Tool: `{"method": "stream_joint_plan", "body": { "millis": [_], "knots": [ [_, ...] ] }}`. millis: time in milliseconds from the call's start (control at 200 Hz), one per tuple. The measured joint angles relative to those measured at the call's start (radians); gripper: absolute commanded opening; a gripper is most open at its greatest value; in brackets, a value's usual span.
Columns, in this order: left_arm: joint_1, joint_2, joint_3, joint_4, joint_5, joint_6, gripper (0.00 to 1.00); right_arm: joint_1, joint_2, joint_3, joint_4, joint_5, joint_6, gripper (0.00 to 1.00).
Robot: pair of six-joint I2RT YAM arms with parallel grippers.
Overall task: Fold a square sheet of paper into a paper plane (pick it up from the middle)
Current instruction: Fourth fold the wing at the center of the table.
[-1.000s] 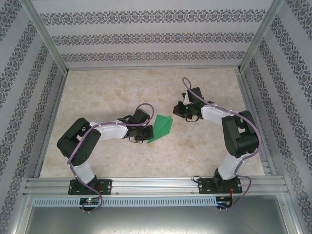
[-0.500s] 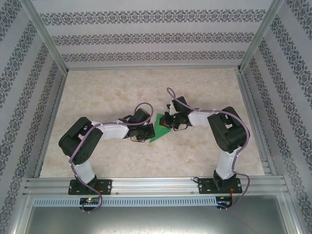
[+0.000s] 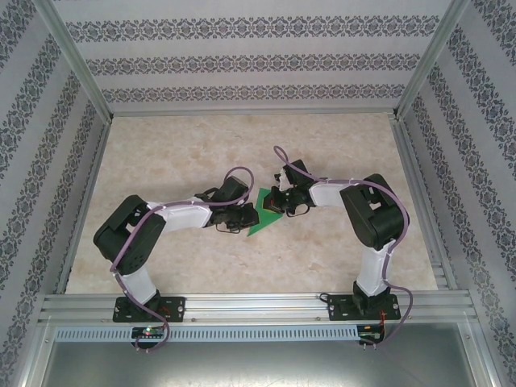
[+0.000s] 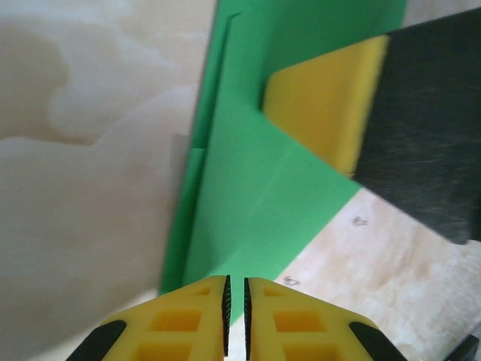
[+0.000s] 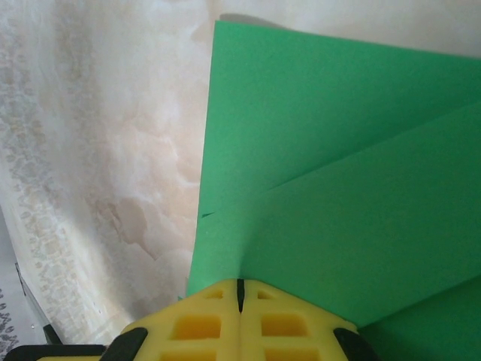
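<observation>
Both are at the paper plane (image 3: 260,224): left end effector (image 4: 234,293) slightly open at its edge, right end effector (image 5: 240,289) newly arrived and shut, enabling folding.

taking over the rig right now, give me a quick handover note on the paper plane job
Left tool: slightly open, tips at a corner of the green paper; it does not pinch it.
Right tool: shut, resting on the paper from the opposite side.
Paper: on the table, mid-table, between both tools.
Done: several folds are in; layers and diagonal creases show.
Left: probably the last folds into a slim dart.
</observation>
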Motion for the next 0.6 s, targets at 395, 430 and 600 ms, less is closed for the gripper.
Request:
{"method": "stream_joint_plan", "body": {
  "millis": [395, 430, 600],
  "knots": [
    [0.000, 0.045, 0.033, 0.000, 0.050, -0.001, 0.17, 0.000, 0.004, 0.002, 0.000, -0.006, -0.006, 0.00],
    [0.000, 0.051, 0.033, -0.002, 0.050, -0.002, 0.17, 0.000, 0.004, 0.002, -0.001, -0.006, -0.006, 0.00],
    [0.000, 0.058, 0.029, -0.002, 0.053, -0.005, 0.18, 0.000, 0.006, 0.005, -0.004, -0.007, -0.006, 0.00]
  ]
}}
